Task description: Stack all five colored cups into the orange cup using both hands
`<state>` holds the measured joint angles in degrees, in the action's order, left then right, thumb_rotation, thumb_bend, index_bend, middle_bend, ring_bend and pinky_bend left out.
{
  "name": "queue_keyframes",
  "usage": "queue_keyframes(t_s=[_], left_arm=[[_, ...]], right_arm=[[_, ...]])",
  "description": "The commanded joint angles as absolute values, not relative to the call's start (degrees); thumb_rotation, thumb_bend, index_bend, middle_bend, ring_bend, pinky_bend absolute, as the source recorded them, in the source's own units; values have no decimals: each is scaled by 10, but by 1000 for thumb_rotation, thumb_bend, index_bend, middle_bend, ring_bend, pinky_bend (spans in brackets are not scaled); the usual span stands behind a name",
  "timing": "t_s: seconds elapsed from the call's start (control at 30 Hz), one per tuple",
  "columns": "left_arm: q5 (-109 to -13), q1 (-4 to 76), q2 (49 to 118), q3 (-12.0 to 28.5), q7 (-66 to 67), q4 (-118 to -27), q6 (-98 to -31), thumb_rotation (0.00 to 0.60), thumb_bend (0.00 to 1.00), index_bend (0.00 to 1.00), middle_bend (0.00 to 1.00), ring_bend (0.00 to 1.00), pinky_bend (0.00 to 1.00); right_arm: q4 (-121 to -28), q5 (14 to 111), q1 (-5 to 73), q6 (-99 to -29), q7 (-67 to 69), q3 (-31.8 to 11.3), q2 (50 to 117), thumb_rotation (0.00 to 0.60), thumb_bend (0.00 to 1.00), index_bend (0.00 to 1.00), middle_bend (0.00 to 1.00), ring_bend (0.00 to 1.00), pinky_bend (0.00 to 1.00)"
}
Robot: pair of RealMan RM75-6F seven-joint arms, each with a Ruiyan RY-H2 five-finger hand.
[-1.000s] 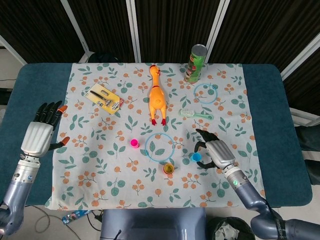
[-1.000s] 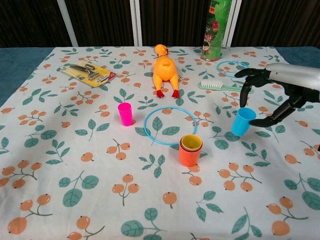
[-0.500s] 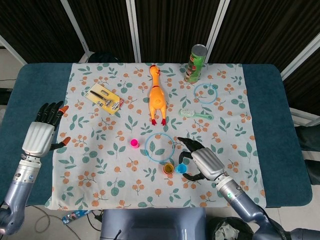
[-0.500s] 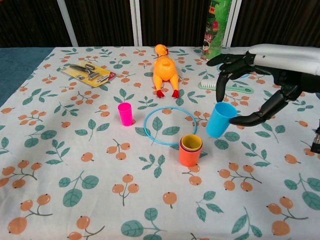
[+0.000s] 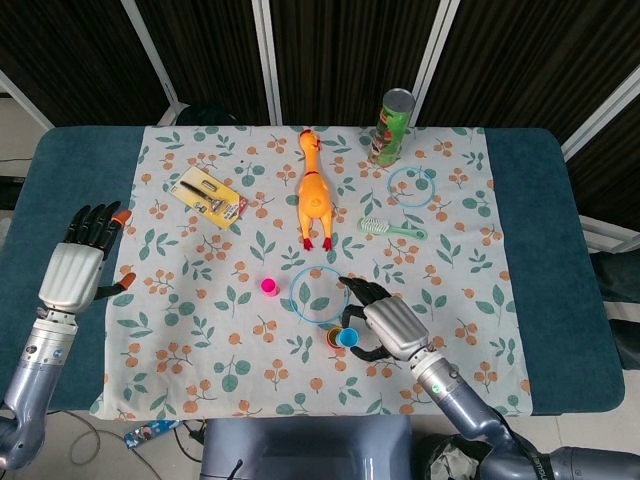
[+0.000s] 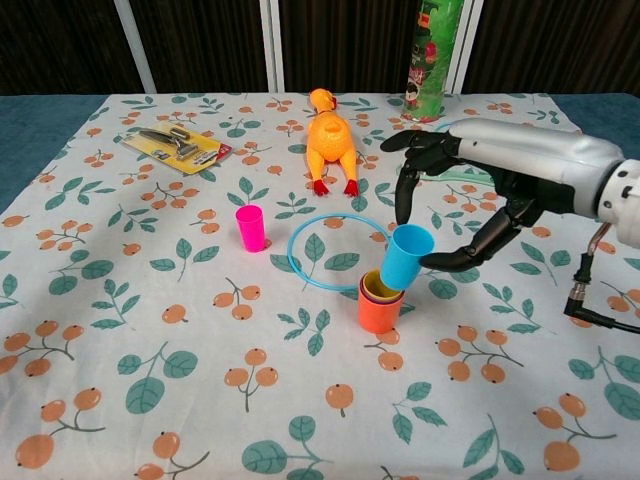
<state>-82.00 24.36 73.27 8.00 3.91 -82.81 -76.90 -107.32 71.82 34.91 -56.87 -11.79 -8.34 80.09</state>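
Left robot hand (image 5: 78, 272): spread and holding nothing, parked over the blue edge of the tabletop (image 5: 30, 200), well apart from every cup; it seems to be waiting its turn.
Tool card (image 6: 178, 147): a yellow package lying flat at the far left of the cloth, no part of the task.
Pink cup (image 6: 250, 227): upright on the cloth, left of the blue ring, not yet stacked; likely the left side's job, as it stands nearer that arm.
Rubber chicken (image 6: 330, 141): lying at the far middle, clear of the work.
Blue ring (image 6: 340, 251): flat on the cloth, just behind the stack.
Orange cup (image 6: 380, 312): upright near the middle, a yellow cup (image 6: 383, 287) already nested in it.
Blue cup (image 6: 405, 256): tilted, its base just over the yellow rim, so that it can drop in.
Right robot hand (image 6: 470, 200): pinches the blue cup between thumb and fingers from the right.
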Motion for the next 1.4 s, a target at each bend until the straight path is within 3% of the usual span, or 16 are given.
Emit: queue_keyframes(t_s=[0.03, 0.73, 1.4], left_arm=[[-820, 243, 732, 80, 38, -828, -769, 600, 168, 86, 0, 0, 0], [-821, 240, 731, 81, 39, -830, -766, 600, 168, 85, 0, 0, 0], [-823, 238, 728, 82, 37, -828, -766, 600, 168, 87, 0, 0, 0]], right_arm=[[-1066, 704, 353, -572, -128, -87, 810, 600, 332, 505, 4, 40, 137], [-1052, 704, 355, -566, -112, -72, 819, 600, 333, 504, 4, 40, 138], [-1034, 674, 375, -557, -130, -84, 844, 600, 333, 509, 4, 40, 140]])
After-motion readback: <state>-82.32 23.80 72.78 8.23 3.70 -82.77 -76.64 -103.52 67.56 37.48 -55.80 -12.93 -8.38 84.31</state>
